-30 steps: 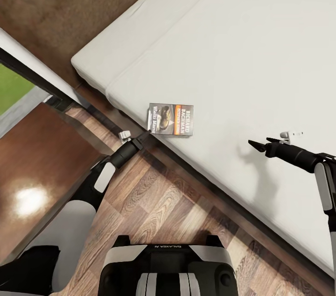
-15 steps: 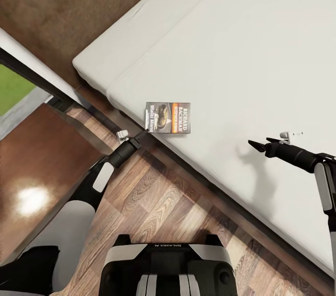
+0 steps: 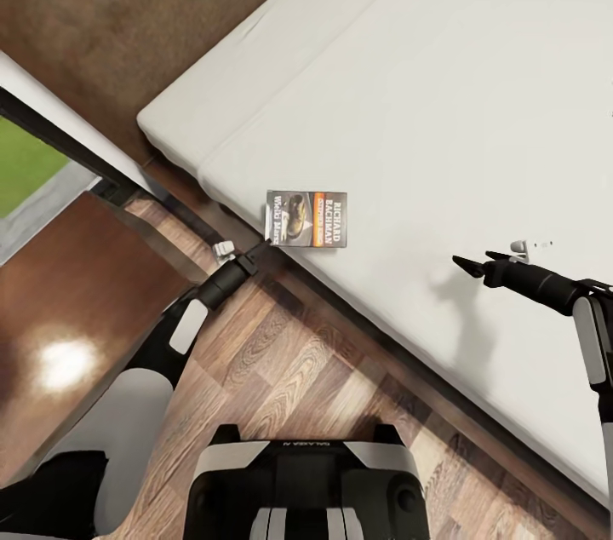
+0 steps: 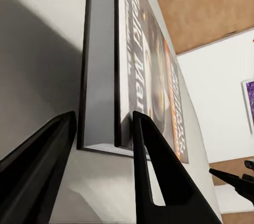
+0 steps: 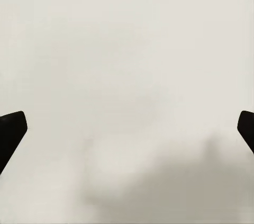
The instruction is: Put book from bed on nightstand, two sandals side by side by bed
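The left pincer [image 4: 100, 144] straddles the near edge of the book [image 4: 127, 75], its two dark fingers [image 4: 153, 171] spread either side of the pale page block, one close against the cover, the other just beside the back. The book is held just off the bed [image 4: 37, 49], stretching away ahead of the pincer, its cover showing white lettering and an orange band. Beyond the pincer's tips stand a brown headboard [image 4: 211, 12] and white wall [image 4: 217, 97]; another dark gripper tip [image 4: 233, 177] pokes in past the cover-side finger.

The book [image 3: 306, 219] carries white lettering on its cover — "RICHARD BACHMAN" at one end, "Wielki Marsz" at the other. The robot's trunk [image 3: 306, 459] bears small mirrored lettering — illegible.
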### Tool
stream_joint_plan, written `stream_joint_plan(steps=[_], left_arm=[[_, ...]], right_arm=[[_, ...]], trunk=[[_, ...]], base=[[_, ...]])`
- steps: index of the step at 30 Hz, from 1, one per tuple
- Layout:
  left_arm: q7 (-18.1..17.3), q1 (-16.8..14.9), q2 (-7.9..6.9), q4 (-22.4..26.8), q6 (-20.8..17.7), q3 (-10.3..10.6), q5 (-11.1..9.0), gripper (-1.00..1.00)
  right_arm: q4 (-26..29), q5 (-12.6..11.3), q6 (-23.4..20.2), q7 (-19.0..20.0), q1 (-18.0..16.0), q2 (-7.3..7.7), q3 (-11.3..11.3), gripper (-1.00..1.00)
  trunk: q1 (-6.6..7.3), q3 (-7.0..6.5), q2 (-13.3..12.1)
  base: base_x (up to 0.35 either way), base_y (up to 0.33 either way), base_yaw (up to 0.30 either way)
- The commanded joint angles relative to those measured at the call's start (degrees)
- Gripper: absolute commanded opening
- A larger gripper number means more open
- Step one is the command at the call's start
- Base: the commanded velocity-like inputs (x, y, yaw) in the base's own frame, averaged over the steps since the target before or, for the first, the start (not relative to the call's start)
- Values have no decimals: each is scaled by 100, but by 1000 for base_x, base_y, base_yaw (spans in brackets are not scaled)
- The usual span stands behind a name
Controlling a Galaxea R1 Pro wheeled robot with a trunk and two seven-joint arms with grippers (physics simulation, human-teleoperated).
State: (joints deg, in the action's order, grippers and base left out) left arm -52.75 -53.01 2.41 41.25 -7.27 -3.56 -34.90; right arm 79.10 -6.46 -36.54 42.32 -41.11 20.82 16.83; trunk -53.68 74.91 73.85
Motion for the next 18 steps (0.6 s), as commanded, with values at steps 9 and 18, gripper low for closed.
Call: stream_joint_plan(steps=[9,18], left_arm=[[-203,96,5,141,47,2,-8,-100],[-278,98,13,155,50,17,-8,-100]], right_arm=[[0,-48,-46,-4,-2,1,-4,100],[0,-54,-39,2,-2,1,-57,100]], trunk=[[198,-160,-360],[396,-322,-721]], base=[[0,0,0],[0,0,0]])
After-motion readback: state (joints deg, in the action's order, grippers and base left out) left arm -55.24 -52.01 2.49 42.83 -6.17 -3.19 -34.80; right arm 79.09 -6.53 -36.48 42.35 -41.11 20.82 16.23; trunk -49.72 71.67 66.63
